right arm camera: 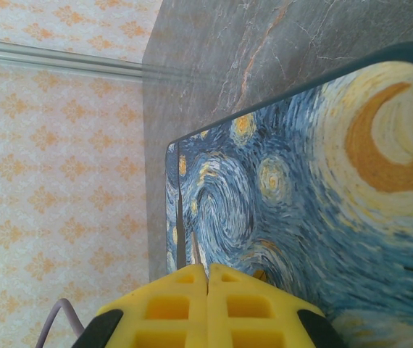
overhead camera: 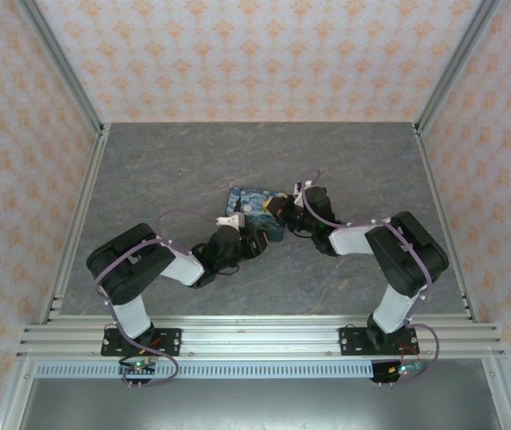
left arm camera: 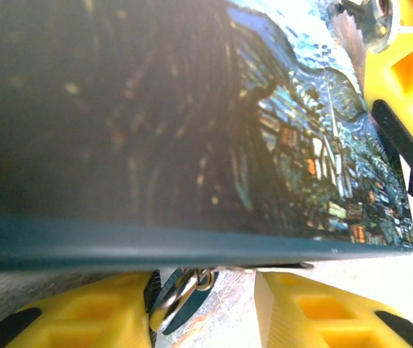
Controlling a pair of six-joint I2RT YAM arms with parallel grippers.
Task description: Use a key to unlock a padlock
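Flat box (overhead camera: 251, 202) may skid if shoved: left end effector (left arm camera: 210, 288) spread at its edge, right end effector (right arm camera: 206, 279) pressed together over it.

Left arm (overhead camera: 134, 269): black rounded joint housings, white link shells.
Right arm (overhead camera: 408, 253): same black and white build.
Cables (overhead camera: 186, 213): thin lilac leads looped along both arms.
Base plates (overhead camera: 143, 341): black, flat, bolted.
Left gripper (left arm camera: 206, 283): yellow moulded fingers (left arm camera: 83, 319) with square recesses, black edging.
Right gripper (right arm camera: 206, 271): matching yellow fingers, black edging.
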